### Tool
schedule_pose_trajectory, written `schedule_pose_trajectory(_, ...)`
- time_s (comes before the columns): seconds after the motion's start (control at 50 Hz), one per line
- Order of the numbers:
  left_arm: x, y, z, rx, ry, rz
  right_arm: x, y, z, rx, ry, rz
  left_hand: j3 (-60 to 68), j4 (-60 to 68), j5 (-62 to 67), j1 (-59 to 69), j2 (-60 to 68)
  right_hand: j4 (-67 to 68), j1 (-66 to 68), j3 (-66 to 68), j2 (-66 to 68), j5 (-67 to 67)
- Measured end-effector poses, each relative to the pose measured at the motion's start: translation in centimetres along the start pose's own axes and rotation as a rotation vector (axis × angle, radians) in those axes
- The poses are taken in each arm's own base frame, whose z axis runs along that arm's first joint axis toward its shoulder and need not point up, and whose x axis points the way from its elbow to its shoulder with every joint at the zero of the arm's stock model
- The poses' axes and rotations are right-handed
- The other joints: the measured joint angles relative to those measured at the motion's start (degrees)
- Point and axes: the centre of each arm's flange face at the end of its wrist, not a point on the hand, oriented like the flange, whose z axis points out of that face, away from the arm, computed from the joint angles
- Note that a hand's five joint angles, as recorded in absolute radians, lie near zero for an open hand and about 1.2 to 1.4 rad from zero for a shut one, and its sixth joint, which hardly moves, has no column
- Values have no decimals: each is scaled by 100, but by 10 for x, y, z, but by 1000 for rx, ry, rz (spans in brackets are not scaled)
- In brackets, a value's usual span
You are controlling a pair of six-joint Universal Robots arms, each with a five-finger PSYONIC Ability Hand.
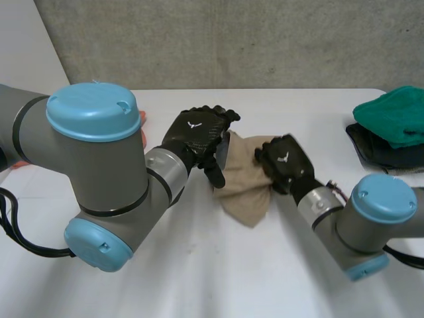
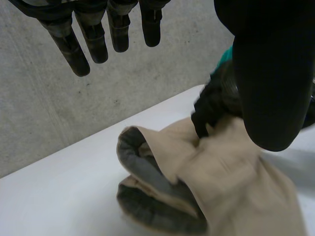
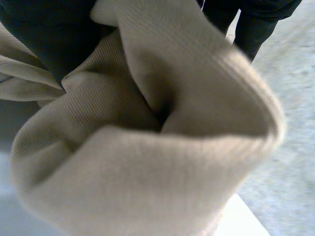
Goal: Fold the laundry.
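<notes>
White counter [image 1: 199, 265], grey concrete wall [image 1: 232, 40] behind. A beige cloth [image 1: 245, 179] sits bunched mid-counter, between the two hands. The right hand [image 1: 285, 162] is on the cloth's right side with its fingers curled into the fabric, gripping it. In the right wrist view the cloth [image 3: 147, 162] is bundled in thick folds right under the palm, with dark fingers [image 3: 251, 24] wrapped over the top of it. The left hand [image 1: 197, 134] is at the cloth's left edge, palm toward it. In the left wrist view its fingers [image 2: 98, 39] are straight and spread, clear of the fabric, with the thumb [image 2: 273, 73] out to the side, so this hand is open and holds nothing. The same view shows the cloth [image 2: 231, 182] folded over with a grey inner face, and the right hand [image 2: 216, 103] pinching its far side. A green cloth [image 1: 394, 112] lies on a dark cloth [image 1: 377, 149] at the counter's far right edge, well apart from the hands.
</notes>
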Motion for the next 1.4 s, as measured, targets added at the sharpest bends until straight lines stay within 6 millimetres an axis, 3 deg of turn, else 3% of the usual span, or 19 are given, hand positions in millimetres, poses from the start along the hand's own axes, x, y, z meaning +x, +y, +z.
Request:
schedule_pose_trajectory(0.12,-1,-7,-2,18,-2,-1,34,-26,20,78,98,0,0,0,0,0,0,73,0,81,0,139)
schedule_pose_trajectory(0.24,-1,-16,-5,48,0,-1,99,-62,36,172,205,24,0,0,0,-1,0,85,0,87,35,139)
schedule_pose_trajectory(0.26,-1,-16,-5,48,0,-1,99,-62,36,172,205,24,0,0,0,-1,0,85,0,87,35,139)
schedule_pose_trajectory(0.28,0,-19,-7,56,2,0,124,-72,39,200,233,39,0,0,0,-1,0,100,0,87,35,161)
schedule_pose_trajectory(0.3,0,-20,-7,60,3,0,138,-76,40,215,243,47,0,0,0,-1,0,110,0,102,35,197)
schedule_pose_trajectory(0.32,0,-20,-7,60,3,0,138,-76,40,215,243,47,0,0,0,-1,0,110,0,102,35,197)
schedule_pose_trajectory(0.38,3,-24,-10,71,12,1,191,-85,41,270,262,75,0,0,0,-1,0,125,0,115,36,254)
schedule_pose_trajectory(0.44,4,-25,-12,75,17,1,232,-80,38,295,268,88,0,0,0,0,0,126,0,116,36,254)
schedule_pose_trajectory(0.54,6,-26,-14,77,24,2,302,-49,24,305,284,108,0,0,0,0,0,127,0,116,36,253)
schedule_pose_trajectory(0.56,6,-26,-14,77,24,2,302,-49,24,305,284,108,0,0,0,0,0,127,0,116,36,253)
schedule_pose_trajectory(0.6,8,-26,-14,78,28,2,334,-24,13,297,296,116,0,0,0,0,0,128,0,116,36,254)
schedule_pose_trajectory(0.66,9,-26,-14,79,31,3,349,-5,6,290,299,117,0,0,0,0,0,132,0,116,36,254)
schedule_pose_trajectory(0.68,10,-25,-15,80,34,3,361,21,0,276,296,119,0,0,0,-1,0,137,0,116,44,254)
schedule_pose_trajectory(0.84,14,-22,-16,73,43,5,375,119,-28,203,314,140,0,0,0,0,0,143,0,144,62,255)
schedule_pose_trajectory(0.92,14,-20,-16,69,44,5,372,152,-39,172,329,156,0,0,0,0,0,147,0,144,62,418)
schedule_pose_trajectory(1.02,14,-19,-16,70,44,5,363,169,-43,152,320,172,0,0,0,0,0,154,0,144,62,584)
schedule_pose_trajectory(1.08,14,-19,-15,71,44,5,360,170,-43,148,312,177,0,0,0,0,0,-38,7,0,-40,497)
schedule_pose_trajectory(1.2,17,-20,-17,77,54,7,366,150,-46,142,365,191,0,0,0,0,0,-4783,-3893,-4732,-4796,-4027)
schedule_pose_trajectory(1.4,34,-33,-27,129,159,14,382,97,-70,56,505,219,0,0,0,0,0,-5500,-4188,-5322,-5279,-4753)
